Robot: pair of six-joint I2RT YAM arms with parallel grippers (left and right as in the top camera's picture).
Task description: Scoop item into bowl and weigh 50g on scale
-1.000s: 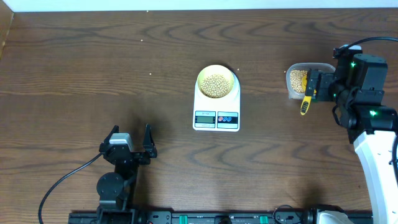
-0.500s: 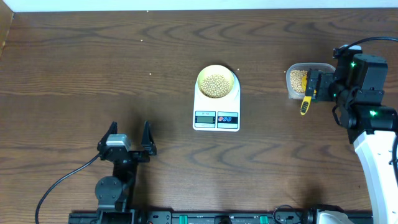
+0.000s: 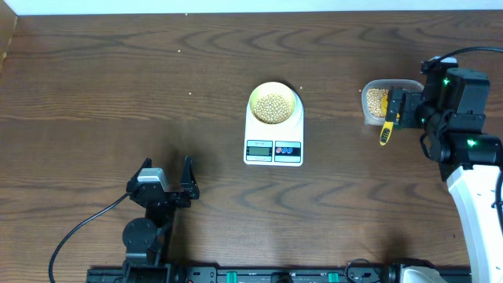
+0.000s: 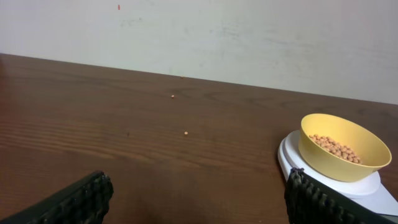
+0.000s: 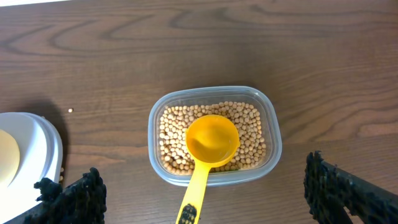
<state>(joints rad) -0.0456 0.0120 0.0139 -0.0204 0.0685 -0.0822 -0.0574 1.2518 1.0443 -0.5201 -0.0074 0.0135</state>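
Note:
The pale-yellow bowl (image 3: 255, 96) holds tan beans (image 3: 273, 108) and stands on the white scale (image 3: 273, 149) at mid-table. The left wrist view also shows the bowl (image 4: 336, 160), its beans (image 4: 333, 147) and the scale (image 4: 291, 154). At the right, a clear container (image 5: 214, 92) holds more beans (image 5: 252, 127), with a yellow scoop (image 5: 212, 140) lying in it, handle over the near rim. My right gripper (image 5: 208, 200) is open, its fingers wide on either side of the handle and not touching it. My left gripper (image 3: 163, 178) is open and empty near the front edge.
A few stray beans (image 4: 186, 132) lie on the dark wooden table (image 3: 118, 86) far left of the scale. The scale's edge (image 5: 37, 146) shows at the left in the right wrist view. A pale wall (image 4: 199, 31) backs the table.
My left gripper shifted slightly and came back to about where it was. The right arm, scoop, bowl and scale have not moved.

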